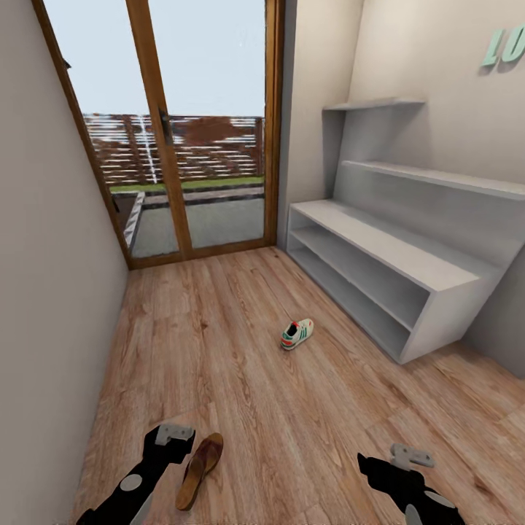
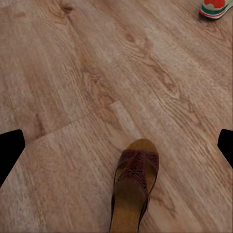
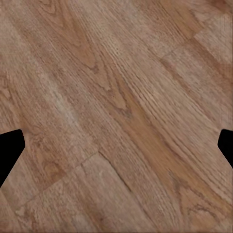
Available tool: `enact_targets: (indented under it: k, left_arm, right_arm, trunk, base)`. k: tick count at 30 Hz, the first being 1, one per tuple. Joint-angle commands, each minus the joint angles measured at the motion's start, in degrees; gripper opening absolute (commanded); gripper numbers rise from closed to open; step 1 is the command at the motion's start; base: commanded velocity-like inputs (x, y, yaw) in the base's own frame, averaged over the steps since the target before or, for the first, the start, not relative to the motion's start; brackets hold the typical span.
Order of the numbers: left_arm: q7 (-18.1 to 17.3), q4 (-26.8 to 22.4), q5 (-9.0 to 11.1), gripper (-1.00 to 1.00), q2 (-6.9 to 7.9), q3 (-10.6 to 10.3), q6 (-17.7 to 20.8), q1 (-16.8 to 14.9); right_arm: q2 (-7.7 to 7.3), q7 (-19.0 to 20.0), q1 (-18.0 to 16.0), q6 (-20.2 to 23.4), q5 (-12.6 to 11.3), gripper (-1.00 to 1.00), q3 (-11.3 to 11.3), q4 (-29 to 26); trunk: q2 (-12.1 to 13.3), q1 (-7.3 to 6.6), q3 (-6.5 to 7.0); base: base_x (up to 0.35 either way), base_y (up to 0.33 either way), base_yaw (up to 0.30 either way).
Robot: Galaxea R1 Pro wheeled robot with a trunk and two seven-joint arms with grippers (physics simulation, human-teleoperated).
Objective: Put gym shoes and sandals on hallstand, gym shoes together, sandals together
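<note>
Nothing's racked yet: your wide pale-grey hallstand (image 1: 408, 266) stands bare. One white green-striped gym shoe (image 1: 297, 333) lies mid-floor on the wood-plank laminate (image 1: 219, 328), one dark brown woven sandal (image 1: 199, 470) just beside your left gripper (image 1: 175, 433). Both grippers' fingers spread wide, the right gripper (image 1: 408, 458) over bare floor.

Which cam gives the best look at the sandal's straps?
Left wrist view: the sandal is close, its woven strap and tan footbed clear, heel end cut off. Head view shows the whole sandal on the floor, small, beside the left pincer.
</note>
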Motion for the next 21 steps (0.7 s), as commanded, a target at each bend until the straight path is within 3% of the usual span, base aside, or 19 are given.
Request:
enact_targets:
  k: [1,21]
  left_arm:
    - [-0.1,0.0,0.3,1.0,0.12,-0.2,-0.2,0.0]
    - [-0.1,-0.2,0.1,1.0,-0.24,-0.3,-0.2,0.0]
  right_arm:
    - [0.04,-0.4,0.0,1.1,-0.6,1.0,0.0,-0.9]
    - [-0.05,-0.3,0.0,2.1,-0.6,1.0,0.0,-2.0]
  trunk:
    - [-0.4,0.22,-0.33]
    - [-8.5,4.61,-5.15]
  base:
    - [0.0,0.0,0.0]
    - [0.0,0.0,0.0]
